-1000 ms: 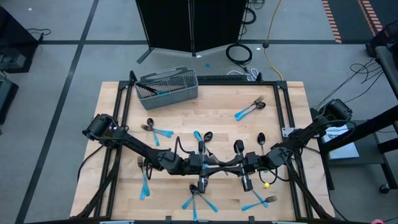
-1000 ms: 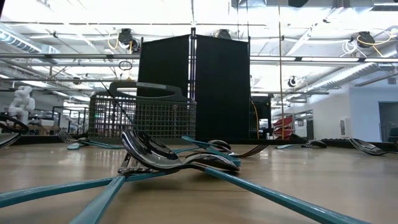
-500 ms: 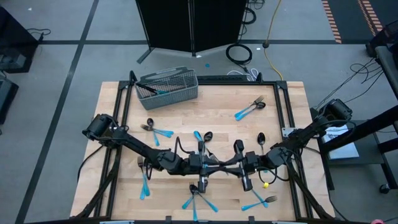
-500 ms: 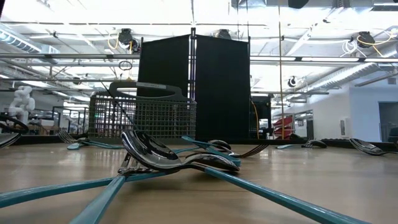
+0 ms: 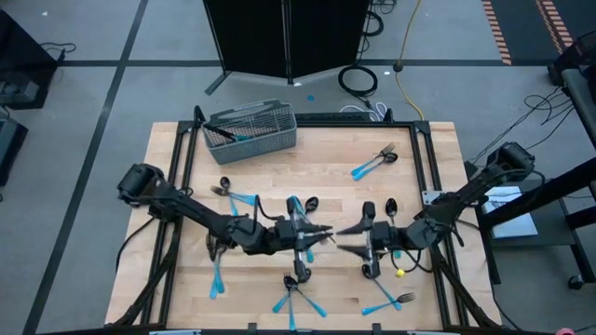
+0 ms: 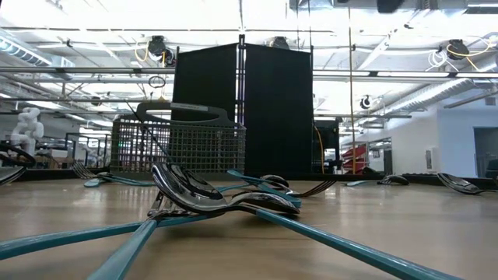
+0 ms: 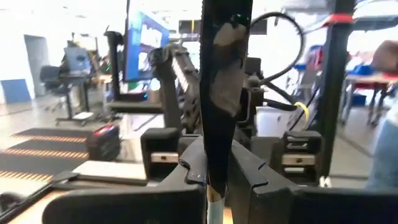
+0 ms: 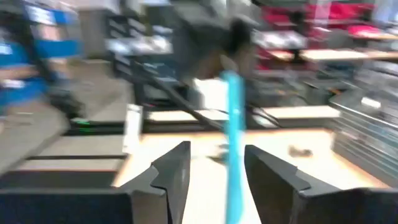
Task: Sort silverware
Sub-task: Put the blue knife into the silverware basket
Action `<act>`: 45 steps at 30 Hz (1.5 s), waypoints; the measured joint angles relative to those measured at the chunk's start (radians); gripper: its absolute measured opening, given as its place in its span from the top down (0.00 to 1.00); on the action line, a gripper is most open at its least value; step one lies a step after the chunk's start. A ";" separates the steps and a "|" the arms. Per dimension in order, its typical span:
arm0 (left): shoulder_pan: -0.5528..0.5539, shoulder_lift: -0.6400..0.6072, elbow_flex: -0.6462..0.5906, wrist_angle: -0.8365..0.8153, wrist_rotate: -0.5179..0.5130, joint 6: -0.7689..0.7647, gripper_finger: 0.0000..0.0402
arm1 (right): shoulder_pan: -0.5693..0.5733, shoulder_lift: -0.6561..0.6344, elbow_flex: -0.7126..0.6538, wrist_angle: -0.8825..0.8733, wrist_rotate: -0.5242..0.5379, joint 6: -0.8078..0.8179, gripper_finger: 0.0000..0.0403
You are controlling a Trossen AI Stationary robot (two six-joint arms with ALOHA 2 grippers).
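Above the table's middle, my left gripper (image 5: 315, 234) (image 7: 216, 163) is shut on a piece of silverware (image 7: 219, 81) with a long dark head. Facing it from the right, my right gripper (image 5: 345, 240) (image 8: 217, 163) stands open. In the right wrist view a blurred light-blue handle (image 8: 232, 143) stands upright between those open fingers; whether they touch it I cannot tell. More blue-handled silverware lies flat on the wood: at the far right (image 5: 372, 166), left (image 5: 216, 265), near edge (image 5: 296, 298) and near right (image 5: 391, 300). The grey wire basket (image 5: 250, 130) stands at the far left. My left gripper pinches the piece between its two fingers (image 7: 191, 163) where the dark head meets the blue handle (image 7: 212, 198). The fingers come about level from the table's left and lie across the piece. It is lifted clear, with the head (image 7: 219, 81) rising past the fingers.
A pile of spoons and forks (image 6: 210, 198) lies close to the low camera, handles fanning toward the near edge. Single spoons (image 5: 391, 209) (image 5: 307, 203) lie near the grippers, and a small yellow object (image 5: 399, 274) sits by the right arm. Black frame rails (image 5: 307, 119) border the table.
The two grippers, close together a second ago, are still close together. My right gripper has opened and backed slightly toward the table's right edge. My left gripper has risen a little and kept the piece. Nothing on the table has moved.
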 joint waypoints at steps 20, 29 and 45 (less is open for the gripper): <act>0.439 -0.733 -0.296 -0.848 -0.400 -0.285 0.96 | 0.010 0.013 -0.001 -0.137 0.126 0.165 0.64; 0.775 -0.794 -0.536 -0.528 -0.194 -0.252 0.96 | -0.011 0.059 -0.001 -0.134 0.130 0.179 0.64; 0.986 -0.575 -0.539 -0.488 -0.036 -0.342 0.96 | -0.053 0.124 -0.001 -0.146 0.124 0.224 0.64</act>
